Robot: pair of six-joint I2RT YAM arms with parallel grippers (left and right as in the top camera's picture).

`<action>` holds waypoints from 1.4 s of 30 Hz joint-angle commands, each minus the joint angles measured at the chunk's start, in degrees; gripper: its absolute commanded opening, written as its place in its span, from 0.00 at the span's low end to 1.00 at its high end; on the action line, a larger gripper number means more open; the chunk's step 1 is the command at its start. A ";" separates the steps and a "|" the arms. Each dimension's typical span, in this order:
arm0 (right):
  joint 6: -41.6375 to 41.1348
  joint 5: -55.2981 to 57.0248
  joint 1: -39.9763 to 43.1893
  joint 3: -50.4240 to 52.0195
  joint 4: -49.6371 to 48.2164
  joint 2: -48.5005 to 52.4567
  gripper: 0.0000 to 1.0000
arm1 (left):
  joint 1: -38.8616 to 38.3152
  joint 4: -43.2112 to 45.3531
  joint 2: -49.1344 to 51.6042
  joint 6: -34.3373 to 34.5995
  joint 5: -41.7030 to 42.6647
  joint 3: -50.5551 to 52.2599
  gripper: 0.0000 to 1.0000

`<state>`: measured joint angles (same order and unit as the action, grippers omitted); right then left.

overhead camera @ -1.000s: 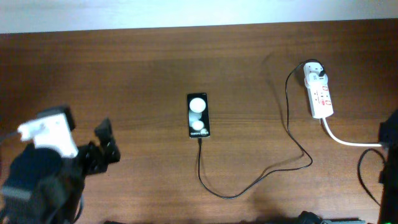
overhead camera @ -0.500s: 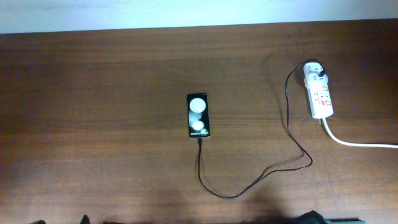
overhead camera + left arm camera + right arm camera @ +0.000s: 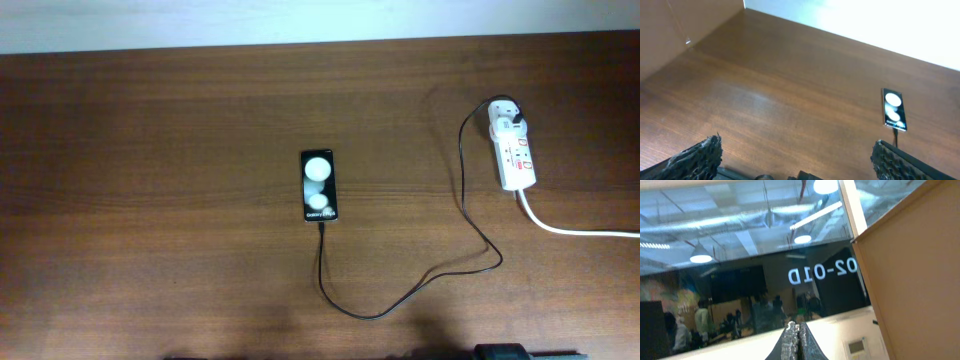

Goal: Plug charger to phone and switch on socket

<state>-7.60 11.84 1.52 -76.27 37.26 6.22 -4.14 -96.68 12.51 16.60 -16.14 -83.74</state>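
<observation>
- Left gripper [image 3: 796, 150] spread wide and empty. Right gripper [image 3: 798, 339] clenched on nothing, facing ceiling lamps [image 3: 701, 258] and glass [image 3: 755, 280].
- Phone [image 3: 319, 186] mid-table, charger [image 3: 321, 260] tip at its bottom edge, socket [image 3: 516, 158] far right.
- Risk: snagging the slack loop drags the phone or unseats the tip.
- Switch state unreadable, so I could toggle it wrong.
- Table [image 3: 150, 150]: smooth dark wood, likely slippery.

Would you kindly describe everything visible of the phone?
The phone is a small black glossy slab lying flat, screen up, near the middle of the wooden table. Its screen shows two round white glares and small white text. The thin black charger cable meets its near short edge; nothing else touches it.
</observation>
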 commanded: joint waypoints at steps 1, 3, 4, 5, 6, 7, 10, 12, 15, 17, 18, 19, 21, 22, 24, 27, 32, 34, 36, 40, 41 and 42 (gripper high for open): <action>-0.42 -0.92 1.14 -0.13 -0.09 -4.11 0.04 | 0.24 0.00 -4.94 -0.42 -0.61 0.07 0.99; -0.42 -0.92 1.14 -1.14 0.15 -5.27 0.04 | 0.24 0.00 -7.69 -0.42 -0.61 0.07 0.99; -0.42 -0.92 1.14 -1.38 0.39 -5.90 0.04 | 0.24 0.00 -8.81 -0.42 -0.61 0.07 0.99; -0.42 -0.94 1.14 -2.08 0.68 -5.90 0.04 | 0.24 0.00 -9.49 -0.42 -0.61 0.04 0.99; -0.42 -0.92 1.14 -2.73 0.70 -5.90 0.04 | 0.24 0.00 -10.05 -0.42 -0.61 0.00 0.99; -0.44 -0.94 1.14 -3.56 0.72 -5.90 0.04 | 0.24 0.00 -10.54 -0.42 -0.61 0.02 0.99; -0.44 -0.94 0.87 -5.03 -0.42 -5.88 0.04 | 0.24 0.00 -12.09 -0.42 -0.61 0.00 0.99; -0.44 -1.38 0.07 -5.03 -3.98 -5.88 0.04 | 0.66 0.00 -12.09 -0.42 -0.63 -0.13 0.99; -0.44 -1.81 -0.44 -2.97 -11.02 -5.86 0.19 | 0.98 0.00 -12.09 -0.42 -0.61 -0.11 0.99; -0.44 -1.79 -0.44 0.57 -16.06 -5.86 0.42 | 0.98 0.00 -12.09 -0.42 -0.61 -0.11 0.99; -0.44 -1.79 -0.44 4.31 -19.63 -5.81 0.55 | 0.98 0.00 -12.09 -0.42 -0.61 -0.11 0.99; -0.44 -1.79 -0.44 7.72 -21.68 -5.81 0.99 | 0.98 0.00 -12.09 -0.42 -0.61 -0.11 0.99; -0.44 -2.19 -0.44 16.92 -21.53 -5.81 0.99 | 0.98 0.00 -12.09 -0.42 -0.63 -0.11 0.99; -0.46 -2.27 -0.44 20.52 -21.53 -5.81 0.98 | 0.98 0.00 -12.09 -0.42 -0.61 -0.11 0.99; -0.48 -2.47 -0.44 27.93 -21.73 -5.81 0.99 | 0.98 0.00 -12.09 -0.42 -0.61 -0.11 0.99; -14.69 -2.62 -0.44 41.83 -23.80 -5.81 0.99 | 0.98 0.00 -12.09 -0.42 -0.63 -0.11 0.99; -20.37 -2.62 -0.44 57.37 -31.43 -5.81 0.99 | 0.98 0.00 -12.09 -0.42 -0.63 -0.11 0.99; -20.37 -2.73 -0.44 62.82 -35.06 -5.81 0.99 | 0.98 0.00 -12.09 -0.42 -0.63 -0.11 0.99; -20.37 -2.89 -0.44 66.38 -36.50 -5.81 0.99 | 0.98 0.00 -12.09 -0.42 -0.61 -0.11 0.99; -20.35 -3.91 -0.44 69.20 -36.63 -5.81 0.99 | 0.98 0.00 -12.09 -0.42 -0.63 -0.11 0.99; -20.35 -3.93 -0.44 69.20 -36.72 -5.81 0.99 | 0.98 0.00 -12.09 -0.42 -0.63 -0.11 0.99; -20.35 -3.93 -0.44 69.20 -36.74 -5.81 0.99 | 0.98 0.00 -12.09 -0.42 -0.61 -0.11 0.99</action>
<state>-27.46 8.80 1.39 -7.40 0.86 0.86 -3.40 -96.68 1.19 16.60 -16.14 -83.85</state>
